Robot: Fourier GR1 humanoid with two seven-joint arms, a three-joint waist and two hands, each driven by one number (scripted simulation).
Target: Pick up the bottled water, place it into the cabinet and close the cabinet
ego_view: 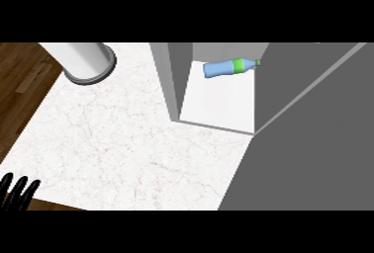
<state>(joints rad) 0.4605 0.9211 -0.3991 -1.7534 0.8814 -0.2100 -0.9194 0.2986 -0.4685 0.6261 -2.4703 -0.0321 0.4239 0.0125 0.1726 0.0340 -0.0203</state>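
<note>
Left hand (16, 191): we are seeing black fingers only, standing straight up at lower left edge, holding nothing. Counter (131, 148): white marble-look slab, faint veining, wood floor (22, 84) showing beyond left edge. White cylinder (84, 59): rounded, dark-rimmed base, sitting on counter's far left. Cabinet (219, 106): grey walls, white floor panel, standing open. Bottled water (231, 67): we are finding it lying on its side inside cabinet, long axis left-right, cap pointing right; blue body, green label band. Cabinet door (314, 143): flat grey panel, filling right side.

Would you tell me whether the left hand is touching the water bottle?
Apart. The head view shows the left hand at the lower left edge, the water bottle lying inside the cabinet.
</note>
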